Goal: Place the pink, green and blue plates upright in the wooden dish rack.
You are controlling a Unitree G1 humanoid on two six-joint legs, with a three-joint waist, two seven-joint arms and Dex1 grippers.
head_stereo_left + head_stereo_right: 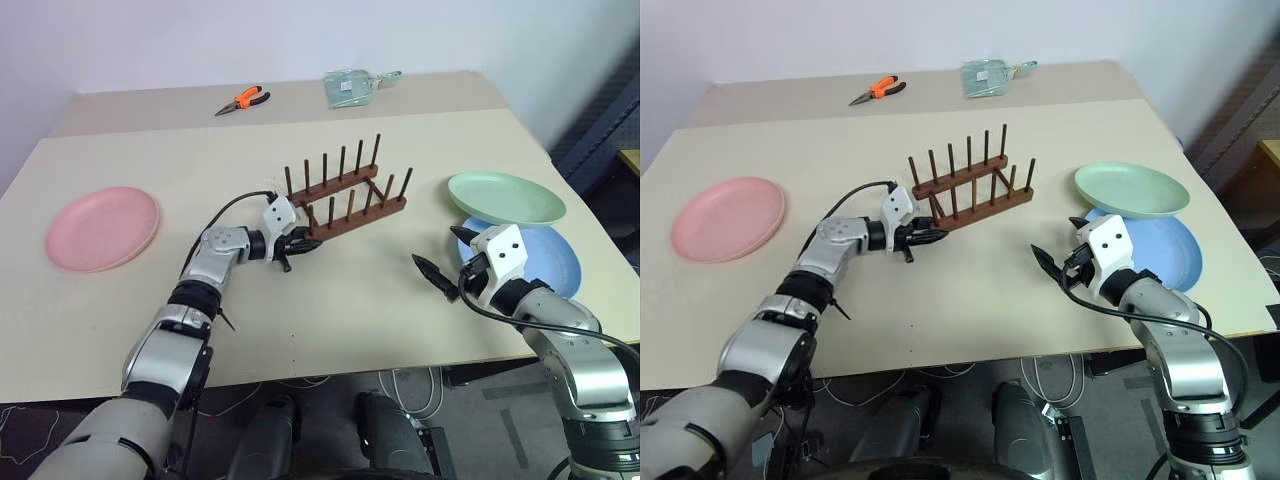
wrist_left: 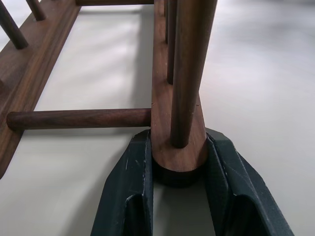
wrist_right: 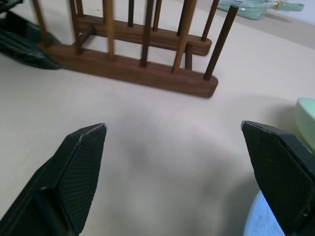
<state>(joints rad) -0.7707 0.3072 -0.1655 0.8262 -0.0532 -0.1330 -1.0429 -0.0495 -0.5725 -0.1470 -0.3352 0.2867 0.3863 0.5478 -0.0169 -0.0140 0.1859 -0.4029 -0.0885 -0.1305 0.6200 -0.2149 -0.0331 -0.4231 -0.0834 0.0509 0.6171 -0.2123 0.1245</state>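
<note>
Three plates lie flat: pink plate (image 1: 102,227) at frame left, green plate (image 1: 505,198) overlapping the half-hidden blue plate (image 1: 545,255) at right. Left gripper (image 2: 178,169) clamps the wooden dish rack (image 1: 345,200) rail end, centre. Right gripper (image 3: 179,169) wide open, empty.

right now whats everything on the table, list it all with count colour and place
pink plate: 1, salmon pink, flat at the table's left side
green plate: 1, mint green, right side, overlapping the blue plate
blue plate: 1, light blue, right side, partly under the green one
wooden dish rack: 1, dark brown, table centre, no plates in it
pliers: 1, orange handles, far edge
clear bag: 1, greenish, far edge
table: 1, beige
left tool: 1, black, shut on the rack's rail end
right tool: 1, black, open, beside the blue plate
</note>
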